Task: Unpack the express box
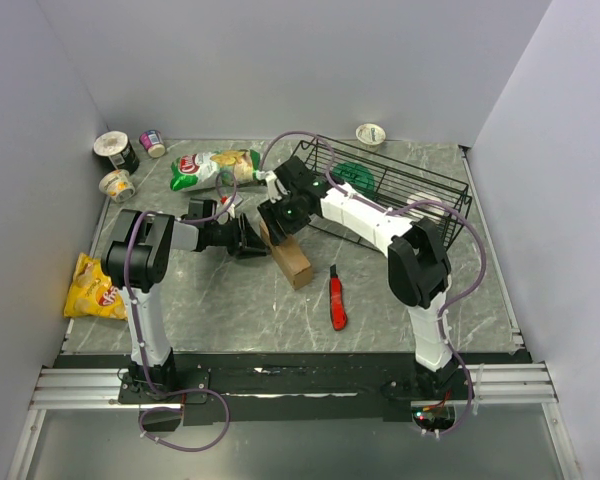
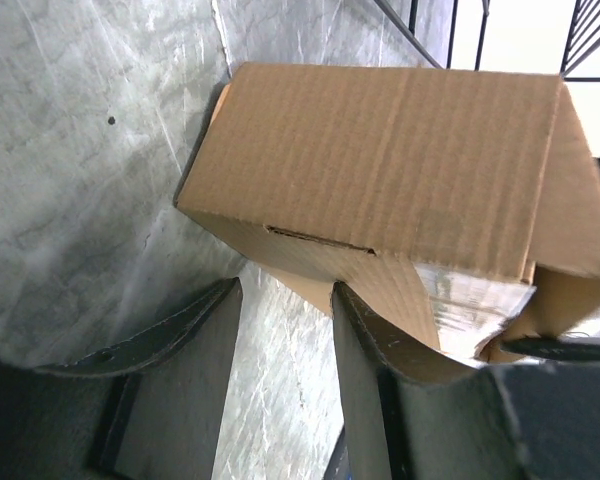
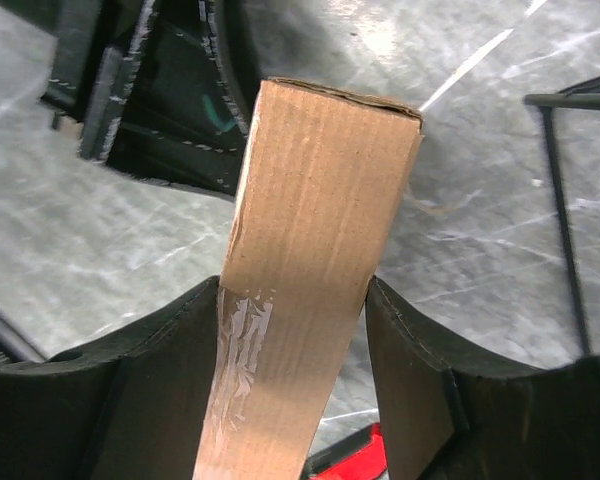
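Grasp step: express box [image 1: 292, 258] pinched edgewise by right gripper [image 3: 295, 300], apparently seated. Left gripper [image 2: 285, 300] at its 9 o'clock, jaws half-spread, empty. Next: taped flap [image 2: 470, 300] to be pried.

The grey marbled worktop [image 1: 230, 300] carries a brown box [image 1: 292, 258] standing on edge near its middle, with a red knife [image 1: 336, 300] just right of it. A wire basket [image 1: 450, 190] fills the far right corner. A yellow chip bag [image 1: 93, 288] lies by the left edge and a green chip bag [image 1: 215, 167] near the far edge. Three cups [image 1: 114, 150] sit in the far left corner, and a lone tub [image 1: 370, 134] stands at the far edge.
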